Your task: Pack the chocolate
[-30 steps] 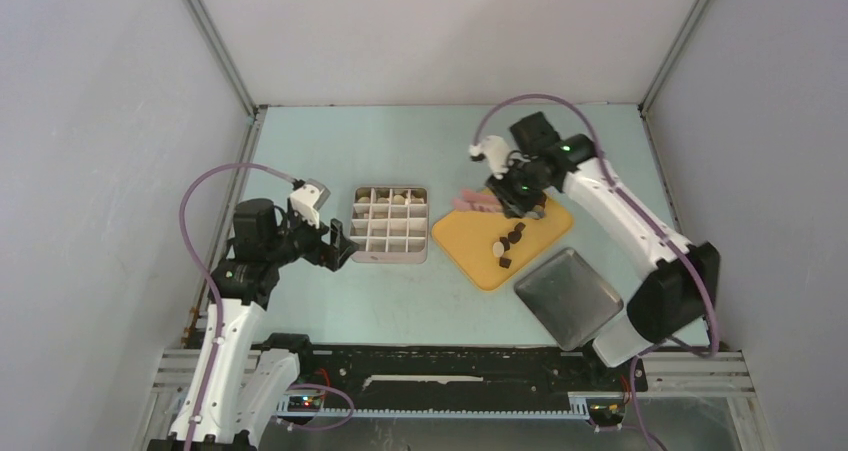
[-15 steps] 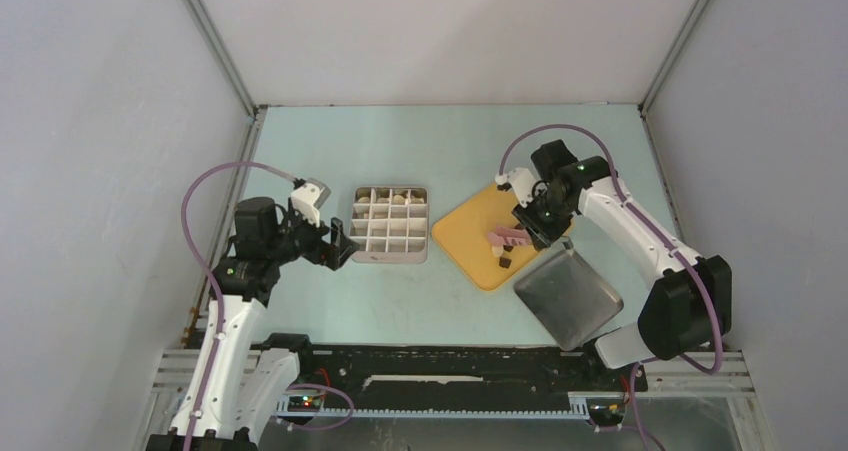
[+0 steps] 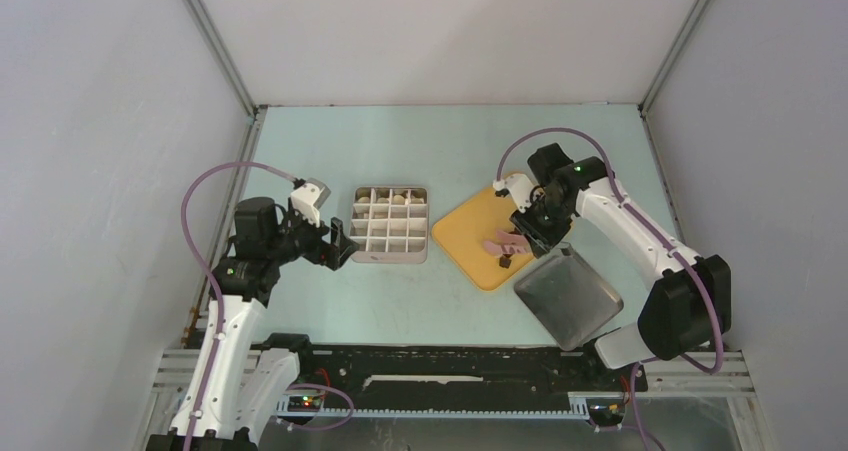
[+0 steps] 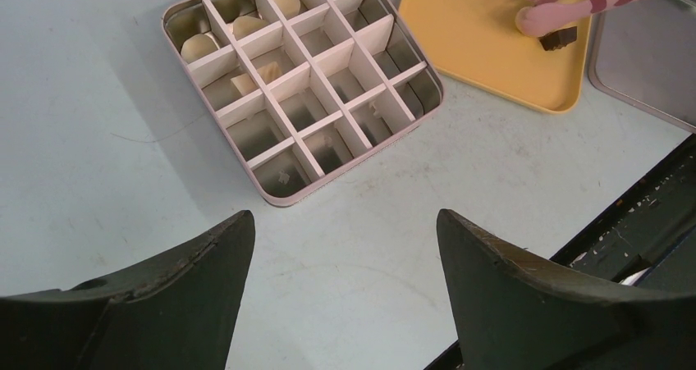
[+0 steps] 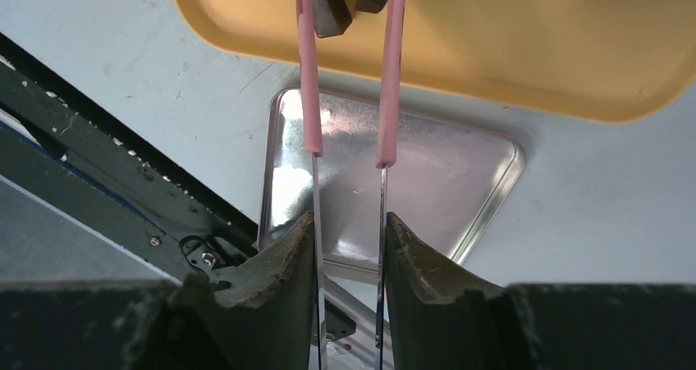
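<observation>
Pinching tongs: the right gripper has its fingers pressed on the two metal arms of the pink tongs, which run out between them.
Tongs tips: low over the near part of the yellow tray, one tip on each side of two dark pieces. I cannot tell whether either piece is squeezed.
Dark chocolate: on the yellow tray. Two pieces lie between the tips, and two more lie further along the tray at the edge of the right wrist view.
Cream chocolate: in the box, one piece in each cell of the far row and one in each of two cells of the next row.
Box: a pale four-by-four grid, flat on the table, just left of the tray.
Left gripper: spread wide and holding nothing; it hovers just off the box's left side, with the whole grid in its view.
Metal tin: shallow, lying flat against the tray's near right edge.
</observation>
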Controlling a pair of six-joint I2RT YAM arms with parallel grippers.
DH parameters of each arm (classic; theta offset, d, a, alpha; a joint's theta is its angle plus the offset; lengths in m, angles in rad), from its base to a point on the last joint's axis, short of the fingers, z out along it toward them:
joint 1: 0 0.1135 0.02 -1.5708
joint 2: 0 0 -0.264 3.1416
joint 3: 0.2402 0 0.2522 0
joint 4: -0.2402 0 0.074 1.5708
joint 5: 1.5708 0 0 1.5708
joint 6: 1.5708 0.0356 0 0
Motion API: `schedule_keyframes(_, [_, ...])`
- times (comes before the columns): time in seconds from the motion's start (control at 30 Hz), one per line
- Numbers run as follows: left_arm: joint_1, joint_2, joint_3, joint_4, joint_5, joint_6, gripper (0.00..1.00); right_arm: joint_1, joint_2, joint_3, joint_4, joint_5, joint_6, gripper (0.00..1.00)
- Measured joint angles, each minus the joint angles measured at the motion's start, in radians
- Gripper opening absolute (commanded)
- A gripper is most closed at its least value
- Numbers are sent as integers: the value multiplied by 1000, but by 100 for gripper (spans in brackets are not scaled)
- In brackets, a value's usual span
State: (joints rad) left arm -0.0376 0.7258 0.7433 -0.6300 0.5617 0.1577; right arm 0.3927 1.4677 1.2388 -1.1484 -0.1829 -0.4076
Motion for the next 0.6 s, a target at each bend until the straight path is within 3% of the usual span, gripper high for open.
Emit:
schedule_keyframes(0.47, [2, -8, 0, 0, 0, 0, 85, 41, 19, 0, -48, 5, 0, 35])
schedule_keyframes(0.6, [2, -13, 0, 0, 1, 0, 85, 74, 71, 0, -29, 36, 0, 29])
